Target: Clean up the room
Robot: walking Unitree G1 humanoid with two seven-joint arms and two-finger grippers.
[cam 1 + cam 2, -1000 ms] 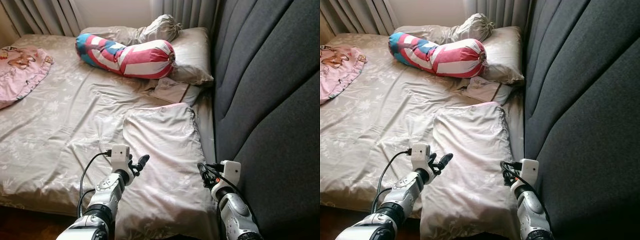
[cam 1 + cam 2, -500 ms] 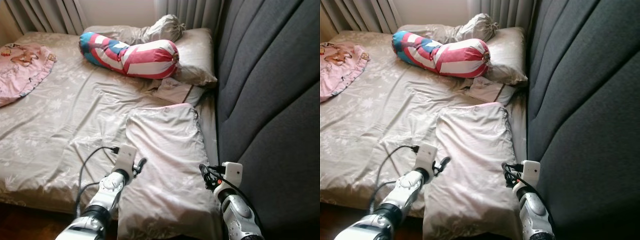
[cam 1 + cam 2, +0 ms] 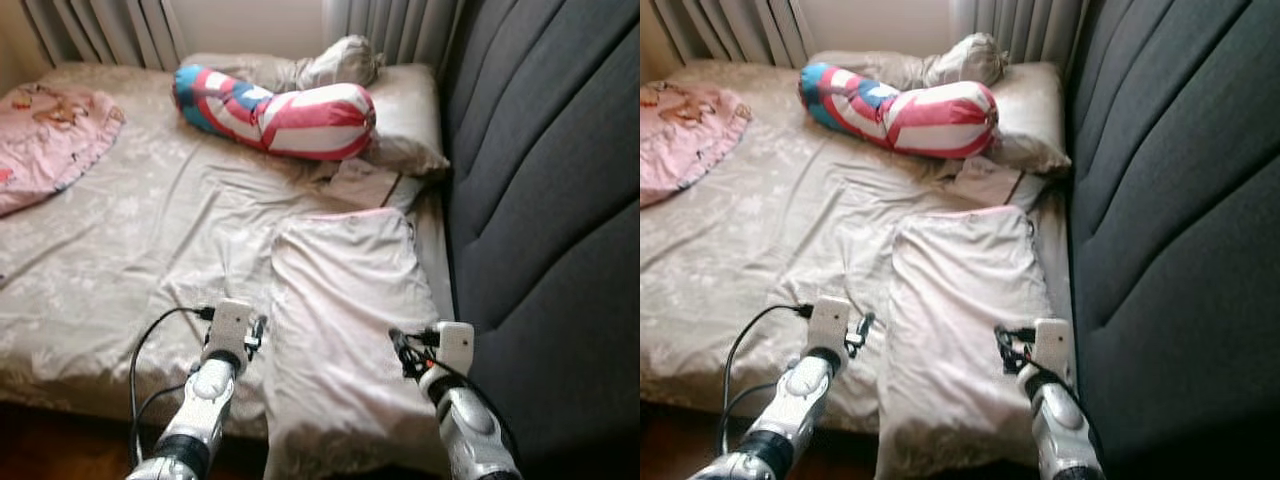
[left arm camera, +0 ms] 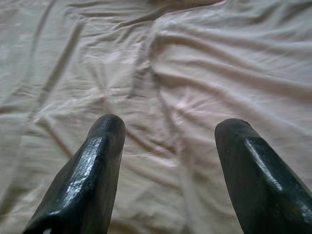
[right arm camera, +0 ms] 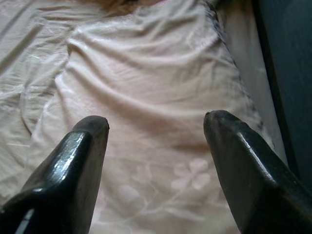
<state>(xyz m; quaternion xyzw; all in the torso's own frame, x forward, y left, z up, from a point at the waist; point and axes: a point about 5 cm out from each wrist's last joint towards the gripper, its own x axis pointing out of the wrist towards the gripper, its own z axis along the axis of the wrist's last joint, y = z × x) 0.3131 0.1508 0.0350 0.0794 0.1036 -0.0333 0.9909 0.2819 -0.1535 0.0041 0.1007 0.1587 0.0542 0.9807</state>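
Three pillows (image 3: 345, 300), one striped bolster (image 3: 275, 110), one pink blanket (image 3: 45, 140), two pincers (image 4: 165, 146).

Both arms wore silver-grey metal casings with rounded, jointed segments and darker black rings between them. Each wrist carried a small white box-shaped camera housing. A black cable looped out from the left arm's housing and ran back along the forearm; a bundle of black wires sat beside the right arm's housing. The left gripper (image 4: 165, 168) and right gripper (image 5: 156, 165) each had two long, glossy black fingers, tapered to blunt rounded tips.
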